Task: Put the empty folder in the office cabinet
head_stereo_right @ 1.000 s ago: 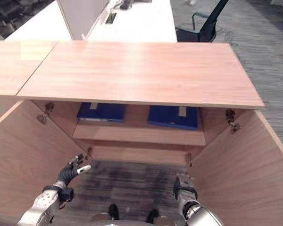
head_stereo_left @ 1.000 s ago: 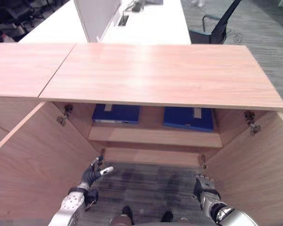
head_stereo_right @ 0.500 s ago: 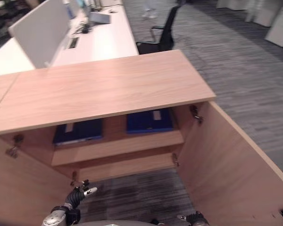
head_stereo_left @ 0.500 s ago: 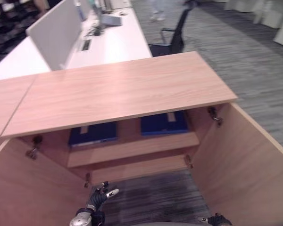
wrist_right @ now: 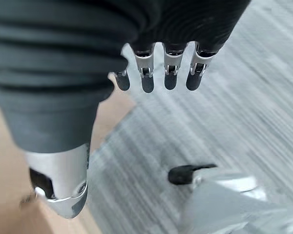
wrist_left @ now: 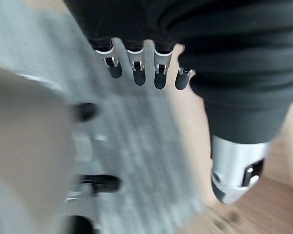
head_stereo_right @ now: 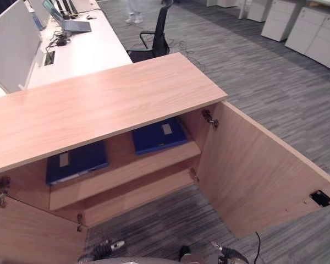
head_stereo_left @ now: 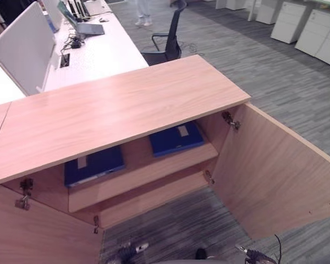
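Low in front of the open cabinet [head_stereo_left: 126,110], we are letting both hands hang near the carpet [head_stereo_right: 154,220] rather than reaching for anything. Our left hand [wrist_left: 136,63] is showing straight, relaxed fingers [wrist_left: 139,73] with nothing between them and the thumb [wrist_left: 234,170], and our right hand [wrist_right: 161,73] is hanging the same way, fingers [wrist_right: 168,78] loosely spread and holding nothing. Ahead of and above both hands, the two doors are standing wide: the right door [head_stereo_left: 275,170] is swinging out beyond our right hand, and the left door [head_stereo_left: 38,236] is lying close beside our left hand, so the way into the shelf [head_stereo_left: 143,176] is staying clear. On that shelf, well beyond our fingertips, two blue folders are lying flat side by side, a left folder [head_stereo_left: 93,164] and a right folder [head_stereo_left: 176,137], with a strip of bare wood between them. We cannot tell which of them is the empty one the task names, but since neither hand is carrying a folder, we are judging that it is already resting inside. That would explain why our hands are hanging free and clear of the shelf. The doors are not yet shut, so closing them may be what is left.
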